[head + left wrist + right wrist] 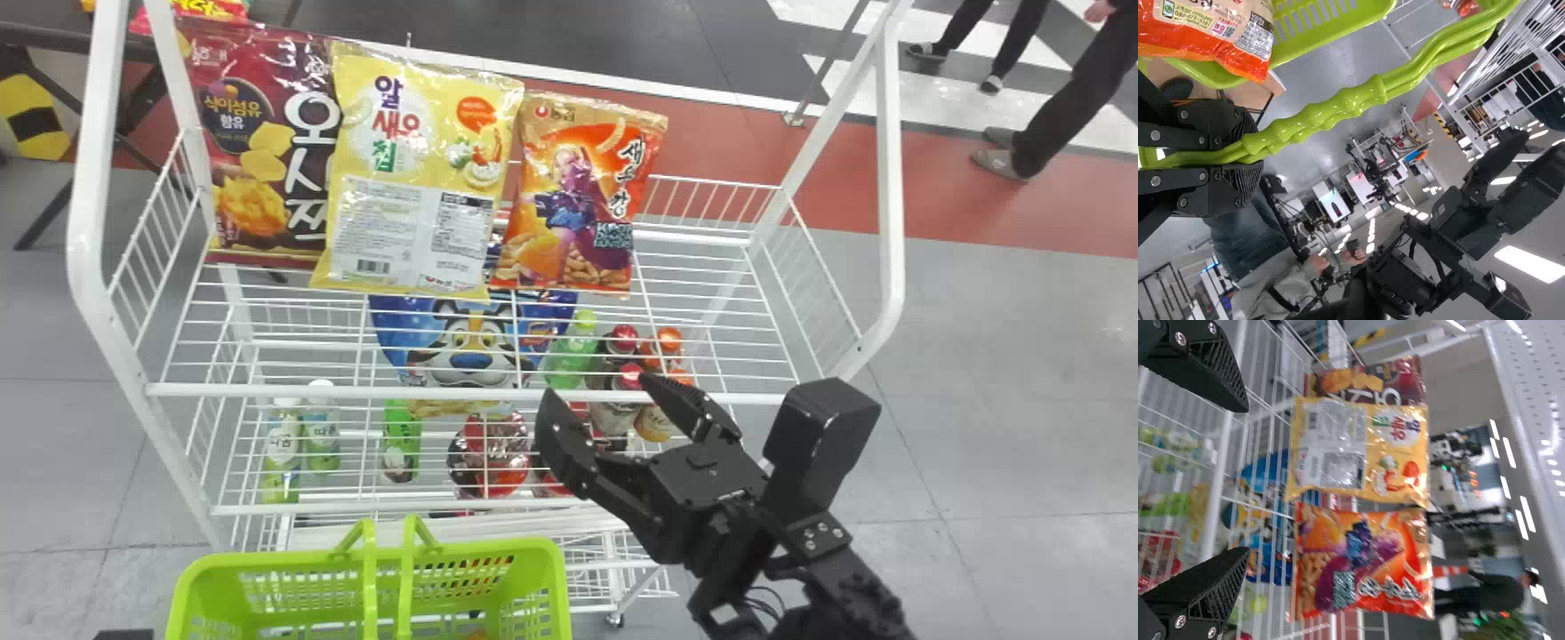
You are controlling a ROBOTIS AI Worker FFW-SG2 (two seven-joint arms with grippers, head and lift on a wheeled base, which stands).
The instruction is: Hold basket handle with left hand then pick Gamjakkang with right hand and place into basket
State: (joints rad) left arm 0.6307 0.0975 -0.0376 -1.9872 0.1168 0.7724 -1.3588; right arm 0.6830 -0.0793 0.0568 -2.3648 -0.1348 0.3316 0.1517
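In the head view my right gripper [601, 402] stands open and empty before the rack's front rail, nearer than an orange snack bag [578, 196] that leans at the shelf's back. Beyond the right gripper [1245, 480] in the right wrist view, the orange bag [1361, 563] lies beside a yellow one [1358, 450], clear of both fingers. My left gripper [1225, 157] is shut on the green basket handle [1331, 117]; the basket [551, 578] is below the rack front. An orange-red bag [1205, 33] shows at the basket in the left wrist view.
White wire rack, with its front rail [462, 391] crossing between the basket side and the bags. A dark red bag [258, 142] stands at the left, partly behind the yellow one. Bottles and a blue bag [471, 333] sit on lower shelves.
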